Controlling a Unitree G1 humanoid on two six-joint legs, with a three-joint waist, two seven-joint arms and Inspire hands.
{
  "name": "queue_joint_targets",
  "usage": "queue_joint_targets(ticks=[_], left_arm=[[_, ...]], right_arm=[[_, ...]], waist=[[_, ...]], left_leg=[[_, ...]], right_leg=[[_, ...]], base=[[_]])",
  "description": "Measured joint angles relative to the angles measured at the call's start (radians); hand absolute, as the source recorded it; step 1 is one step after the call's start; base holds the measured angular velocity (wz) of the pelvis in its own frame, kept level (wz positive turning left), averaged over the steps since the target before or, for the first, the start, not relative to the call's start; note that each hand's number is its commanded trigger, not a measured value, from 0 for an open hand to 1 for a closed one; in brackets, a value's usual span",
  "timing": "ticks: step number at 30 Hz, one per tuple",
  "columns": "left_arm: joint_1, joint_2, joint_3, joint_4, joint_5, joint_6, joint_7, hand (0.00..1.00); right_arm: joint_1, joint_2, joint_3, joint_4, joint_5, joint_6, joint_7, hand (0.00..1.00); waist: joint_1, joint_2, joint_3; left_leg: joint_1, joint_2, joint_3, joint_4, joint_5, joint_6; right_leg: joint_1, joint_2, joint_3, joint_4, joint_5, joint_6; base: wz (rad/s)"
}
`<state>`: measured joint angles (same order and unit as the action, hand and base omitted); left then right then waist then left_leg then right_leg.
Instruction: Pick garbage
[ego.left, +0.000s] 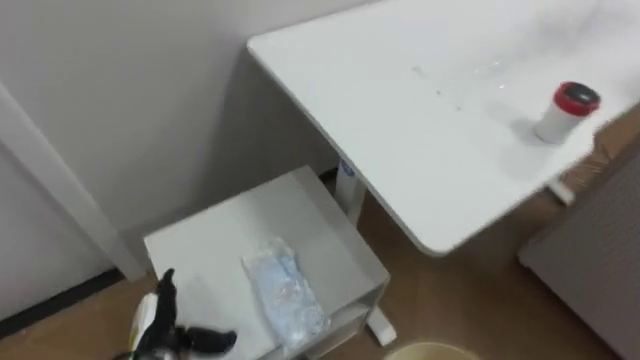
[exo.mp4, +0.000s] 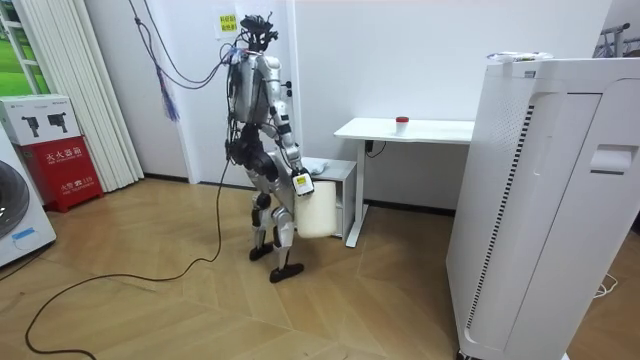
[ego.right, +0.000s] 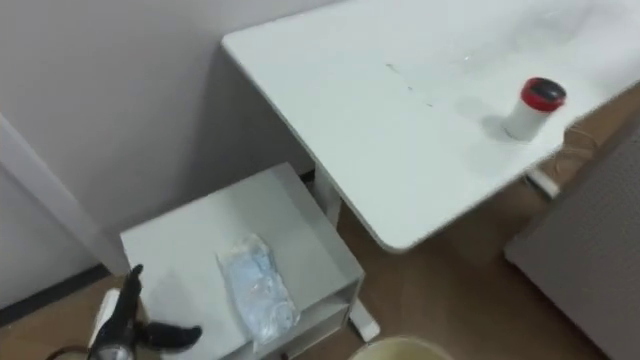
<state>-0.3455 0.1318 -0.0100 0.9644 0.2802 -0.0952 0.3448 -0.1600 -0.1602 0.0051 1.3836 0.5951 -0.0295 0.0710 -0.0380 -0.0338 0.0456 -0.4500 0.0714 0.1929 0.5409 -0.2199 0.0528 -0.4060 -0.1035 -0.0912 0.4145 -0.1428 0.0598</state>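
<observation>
Lying apart: one wrapper (ego.left: 285, 292) on cabinet (ego.left: 225, 235), one cup (ego.left: 566, 111) on desk (ego.left: 420, 130).

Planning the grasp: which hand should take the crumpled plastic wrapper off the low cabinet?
Left, likely. The left hand hovers open over the low cabinet beside the wrapper; the right hand is down at the bin.
</observation>
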Motion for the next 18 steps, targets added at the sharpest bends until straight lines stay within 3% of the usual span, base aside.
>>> queue_joint_targets(ticks=[2, 3, 5, 12, 18], left_arm=[[-0.037, 0.002, -0.003, 0.032, -0.003, 0.0, 0.019, 0.0], [-0.046, 0.002, -0.003, 0.038, -0.004, 0.0, 0.024, 0.0], [-0.068, 0.003, -0.003, 0.042, -0.003, 0.0, 0.047, 0.0], [-0.155, 0.021, -0.013, 0.098, -0.01, -0.013, 0.091, 0.0], [-0.22, 0.041, -0.062, 0.181, -0.013, -0.021, 0.141, 0.0]], right_arm=[[-0.035, -0.005, 0.047, 0.001, 0.037, 0.001, 0.014, 1.0], [-0.04, -0.005, 0.052, 0.0, 0.036, 0.003, 0.017, 1.0], [-0.071, -0.005, 0.052, 0.014, 0.048, 0.009, 0.016, 1.0], [-0.1, -0.007, 0.061, 0.014, 0.147, -0.003, 0.018, 1.0], [-0.133, -0.007, 0.13, 0.014, 0.189, -0.005, 0.006, 1.0]], waist=[[-0.009, 0.026, 0.0145], [-0.014, 0.028, 0.0164], [-0.043, 0.031, 0.0184], [-0.086, 0.021, 0.0254], [-0.111, 0.019, 0.0311]], left_leg=[[-0.033, 0.0, -0.002, -0.019, -0.003, 0.01], [-0.044, -0.001, -0.002, -0.019, 0.002, 0.012], [-0.085, -0.015, -0.004, -0.025, 0.021, 0.007], [-0.192, -0.011, 0.0, -0.02, 0.061, -0.013], [-0.267, 0.022, 0.008, -0.004, 0.069, -0.021]], right_leg=[[-0.039, 0.0, -0.016, 0.011, 0.02, -0.006], [-0.055, -0.002, -0.014, 0.021, 0.022, -0.007], [-0.122, -0.016, -0.015, 0.061, 0.02, -0.013], [-0.256, -0.011, -0.016, 0.105, 0.024, -0.032], [-0.33, 0.021, -0.008, 0.101, 0.047, -0.063]], base=[[-0.24], [-0.05], [0.05], [-0.05], [-0.11]])
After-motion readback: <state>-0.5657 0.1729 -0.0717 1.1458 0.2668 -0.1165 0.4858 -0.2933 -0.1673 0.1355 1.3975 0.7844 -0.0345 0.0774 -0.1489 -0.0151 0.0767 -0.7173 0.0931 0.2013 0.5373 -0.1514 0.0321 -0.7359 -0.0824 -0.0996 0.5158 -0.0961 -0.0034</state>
